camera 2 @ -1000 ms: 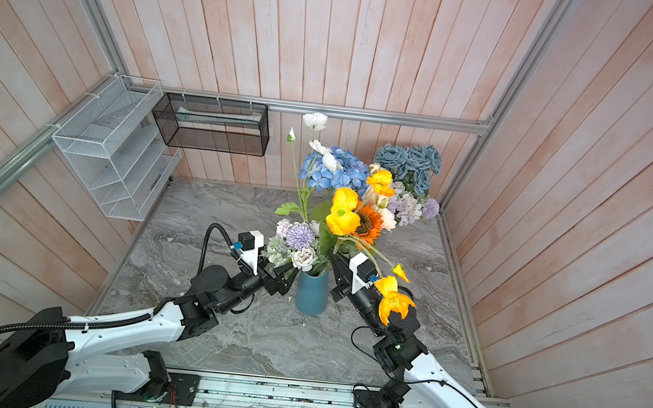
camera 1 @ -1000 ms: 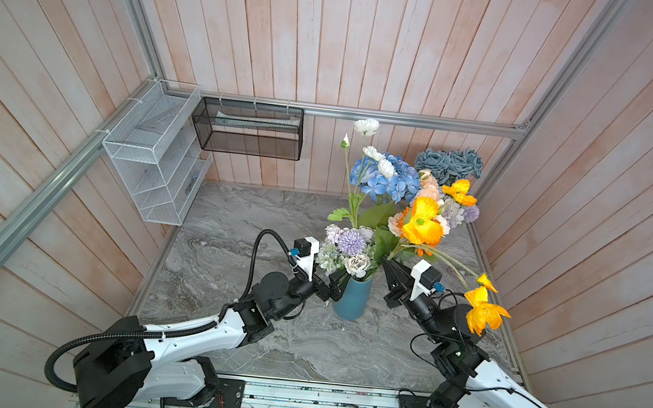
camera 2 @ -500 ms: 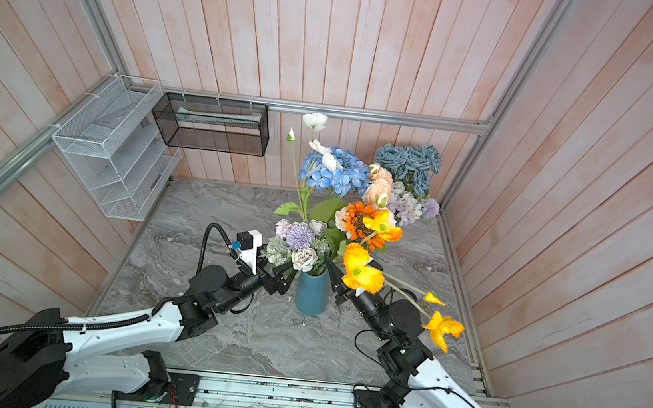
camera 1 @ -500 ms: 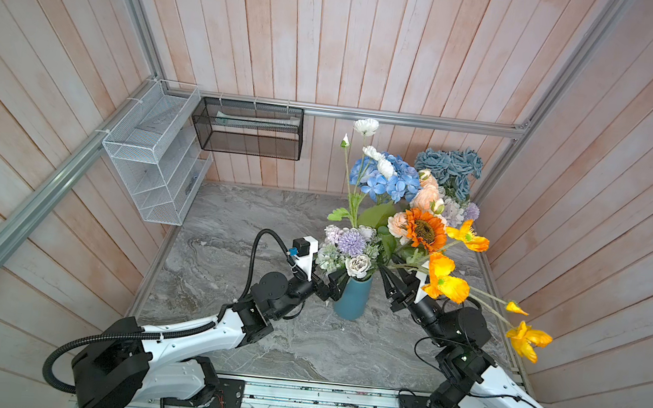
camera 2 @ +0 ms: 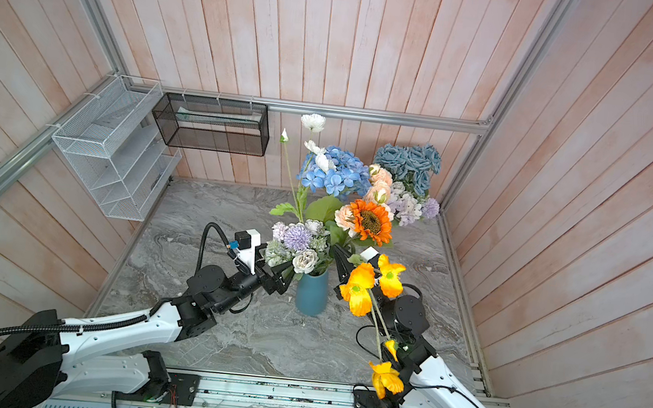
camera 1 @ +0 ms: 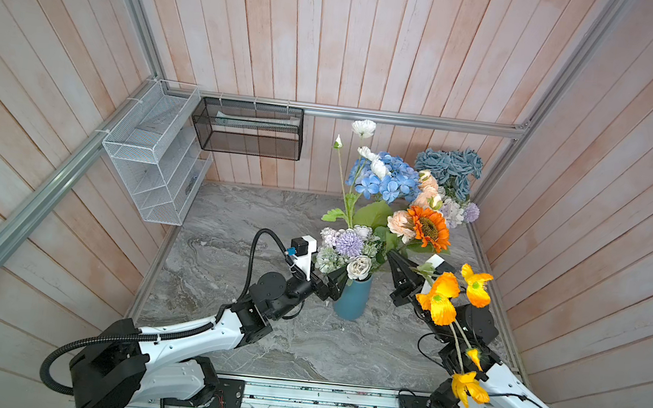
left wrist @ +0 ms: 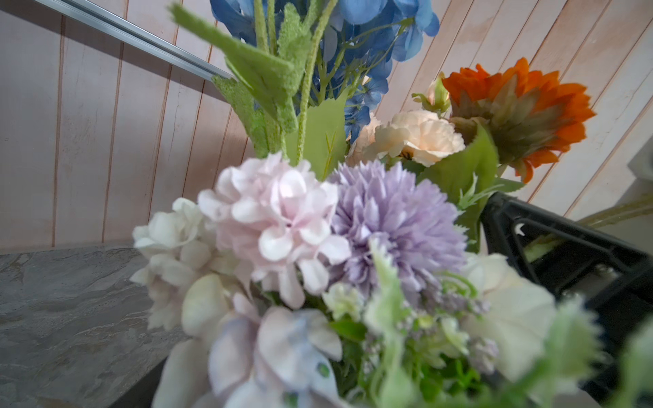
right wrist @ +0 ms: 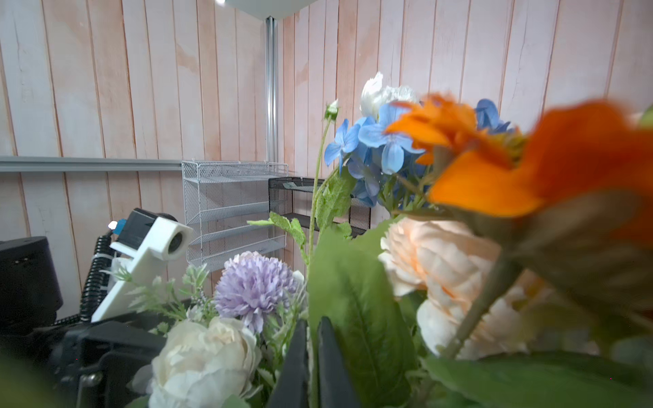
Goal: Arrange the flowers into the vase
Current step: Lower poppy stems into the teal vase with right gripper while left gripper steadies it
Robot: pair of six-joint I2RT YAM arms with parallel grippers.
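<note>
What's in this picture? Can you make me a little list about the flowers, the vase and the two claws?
Vase: teal vase, upright on the grey marble table
In it: blue hydrangea, orange sunflower, lilac pompom, cream rose
Left claw: open, beside the vase's neck
Right claw: shut on the green stem of the yellow spray
Not in vase yet: yellow spray, blooms lying back over the right arm
On wall: white wire rack, black mesh basket
</note>
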